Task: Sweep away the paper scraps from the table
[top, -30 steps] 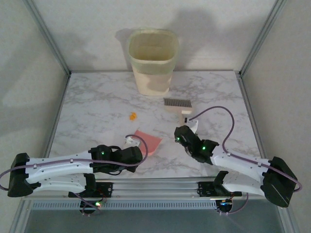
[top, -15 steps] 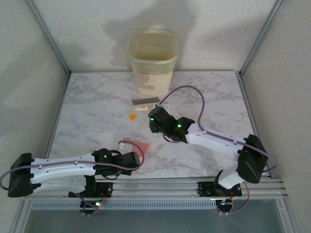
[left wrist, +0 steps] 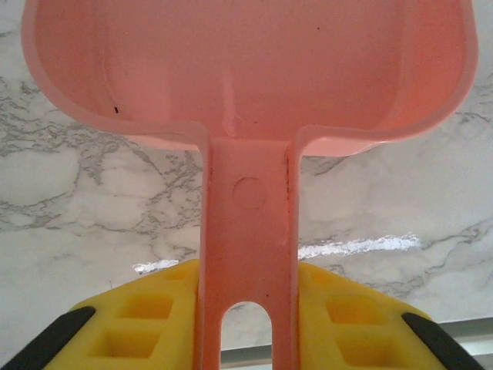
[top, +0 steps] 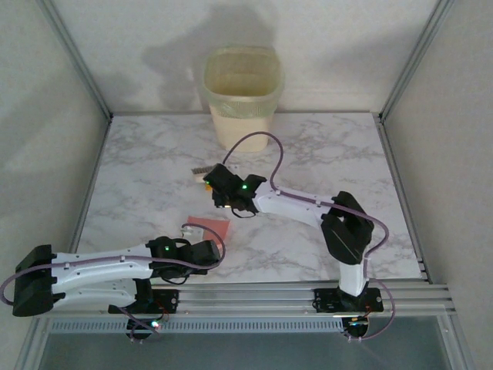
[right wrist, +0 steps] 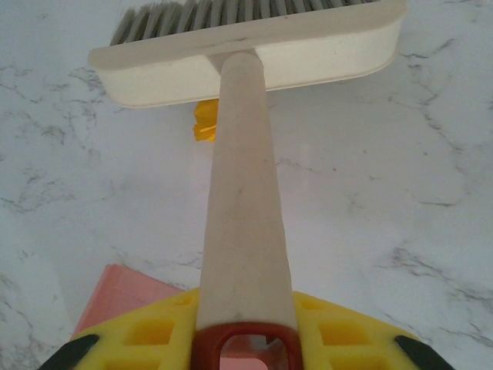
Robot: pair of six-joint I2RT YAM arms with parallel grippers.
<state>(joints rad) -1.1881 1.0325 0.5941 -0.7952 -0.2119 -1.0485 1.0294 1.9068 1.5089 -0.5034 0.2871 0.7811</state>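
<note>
One orange paper scrap [right wrist: 204, 123] lies on the marble table [top: 331, 154], just on the near side of the cream brush head [right wrist: 254, 46] and partly behind the brush handle [right wrist: 239, 208]. My right gripper [right wrist: 246, 327] is shut on that handle. In the top view it reaches to centre-left [top: 223, 191], with the brush [top: 202, 174] beyond it. My left gripper [left wrist: 246, 327] is shut on the handle of the pink dustpan [left wrist: 246, 69]. The dustpan [top: 212, 229] lies low on the table, just short of the brush.
A cream waste bin [top: 243, 96] stands at the back centre of the table. Aluminium frame posts [top: 85, 77] rise at the table's corners. A corner of the dustpan [right wrist: 115, 301] shows below the brush handle.
My right arm has swung the brush from the right side across to centre-left, by the orange scrap. My left arm has drawn the dustpan slightly left and nearer.
</note>
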